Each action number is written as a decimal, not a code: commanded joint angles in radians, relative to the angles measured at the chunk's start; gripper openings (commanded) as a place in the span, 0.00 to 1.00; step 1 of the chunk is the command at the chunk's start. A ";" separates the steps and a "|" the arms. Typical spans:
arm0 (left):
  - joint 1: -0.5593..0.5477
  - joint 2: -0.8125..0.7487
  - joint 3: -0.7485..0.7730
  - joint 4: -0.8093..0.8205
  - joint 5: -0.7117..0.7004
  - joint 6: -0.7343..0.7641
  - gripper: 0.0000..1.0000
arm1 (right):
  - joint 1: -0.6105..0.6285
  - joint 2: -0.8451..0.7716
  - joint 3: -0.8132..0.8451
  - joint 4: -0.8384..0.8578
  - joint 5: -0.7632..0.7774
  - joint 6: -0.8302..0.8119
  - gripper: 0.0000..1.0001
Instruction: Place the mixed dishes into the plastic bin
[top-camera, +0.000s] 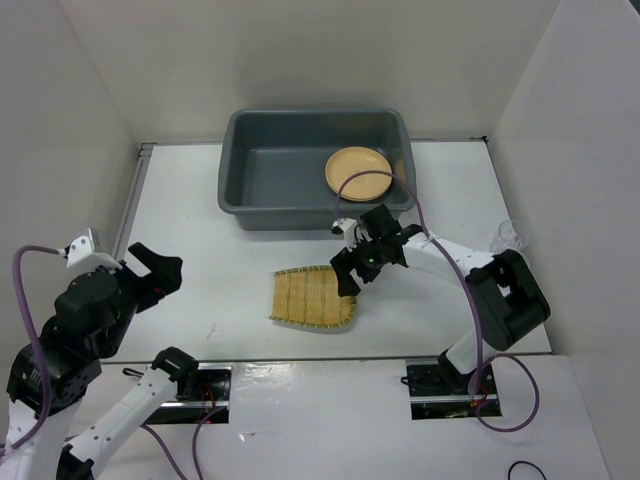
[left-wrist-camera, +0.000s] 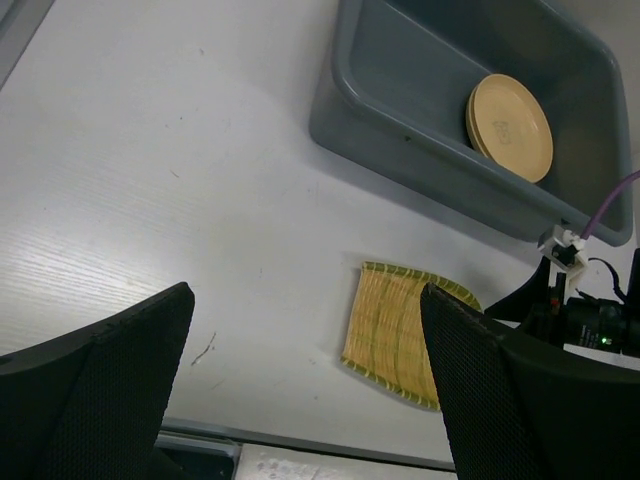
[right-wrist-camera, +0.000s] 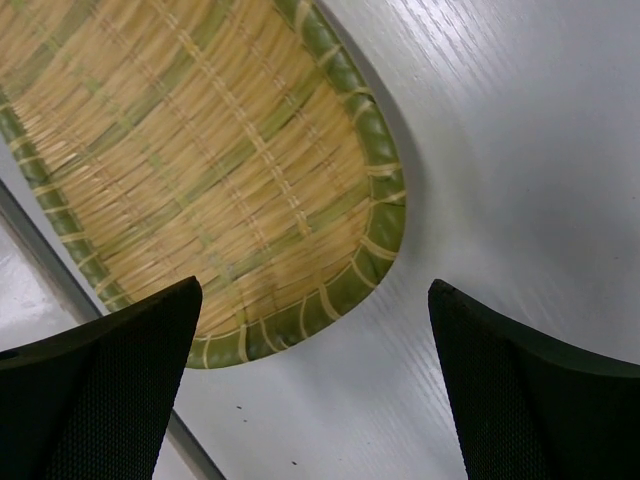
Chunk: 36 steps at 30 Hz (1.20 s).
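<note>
White table carried two dishes outstanding. Yellow plates lay inside the plastic bin, just beyond the right gripper — its jaws wide, holding nothing. Woven tray lay directly beneath it; clear glass stood well to its right. Far leftward, the left gripper gaped, idle.

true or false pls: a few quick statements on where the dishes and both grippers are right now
1. The woven tray lies on the table, outside the plastic bin. True.
2. The plastic bin is empty. False: a yellow plate lies in its right end.
3. The right gripper is shut on the woven tray. False: its jaws are open over the tray's end, holding nothing.
4. The left gripper is open and holds nothing. True.
5. The clear glass stands in the bin. False: it stands on the table by the right wall.
</note>
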 joint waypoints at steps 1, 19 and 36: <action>0.003 0.028 0.014 0.014 -0.014 0.030 1.00 | -0.007 0.013 0.025 0.062 0.017 -0.010 0.98; 0.003 0.006 0.014 0.005 -0.014 0.020 1.00 | -0.007 0.065 0.016 0.050 -0.092 -0.128 0.87; 0.003 0.016 0.044 -0.099 -0.004 0.020 1.00 | -0.007 0.038 0.025 0.019 -0.138 -0.177 0.00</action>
